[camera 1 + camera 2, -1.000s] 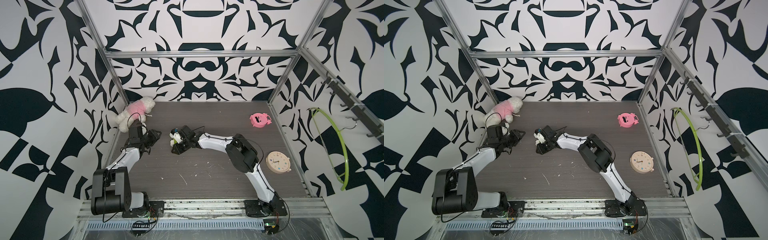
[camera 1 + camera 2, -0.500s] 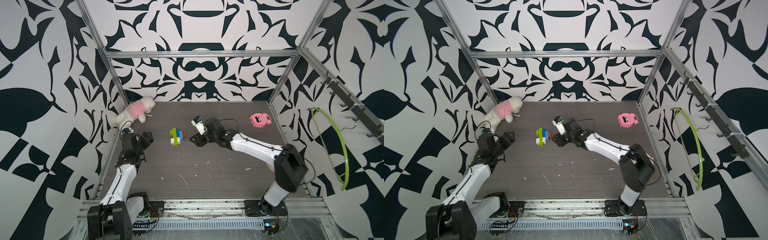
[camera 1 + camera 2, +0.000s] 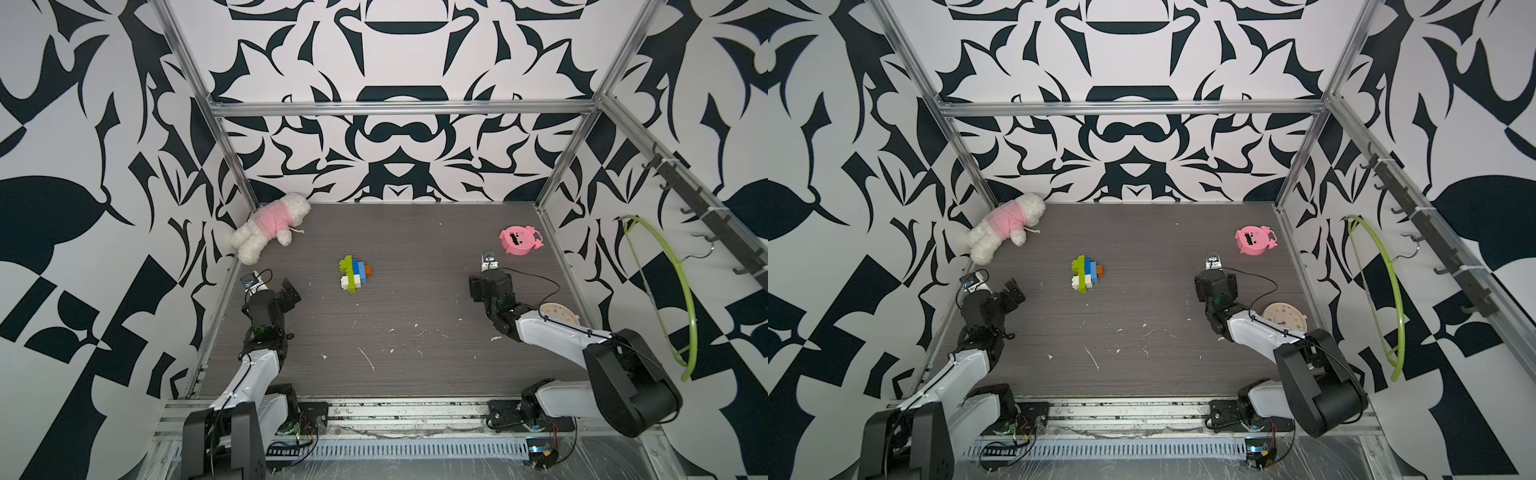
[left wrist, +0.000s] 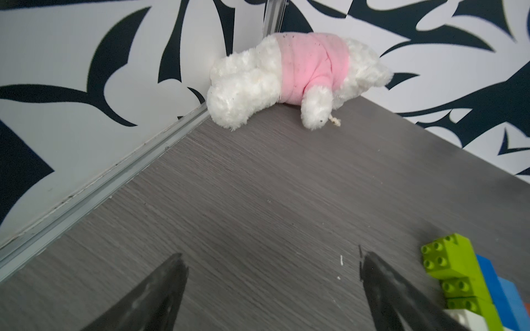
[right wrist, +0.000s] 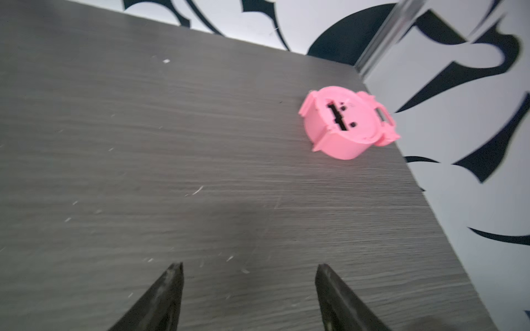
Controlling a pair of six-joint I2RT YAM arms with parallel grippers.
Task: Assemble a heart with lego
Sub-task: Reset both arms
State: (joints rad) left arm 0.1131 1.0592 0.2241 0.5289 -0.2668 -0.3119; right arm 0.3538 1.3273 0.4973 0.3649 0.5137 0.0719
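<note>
Lego heart [image 3: 354, 274]: lime-green, blue, orange, white bricks joined, lying mid-table [image 3: 415, 328]. Left gripper [image 4: 271, 259], right gripper [image 5: 249, 268]: jaws apart, empty, well clear. Looks assembled; arms should steer wide of it.

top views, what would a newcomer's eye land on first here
The bold black-and-white patterned walls all round the cell hit first. Against the grey table, the bright lime, blue, orange and white heart lies alone in the middle, with a pink-and-white plush toy in the far left corner and a pink pig-faced toy by the far right wall. The left arm and right arm stand apart from it at the sides, jaws open and empty.
</note>
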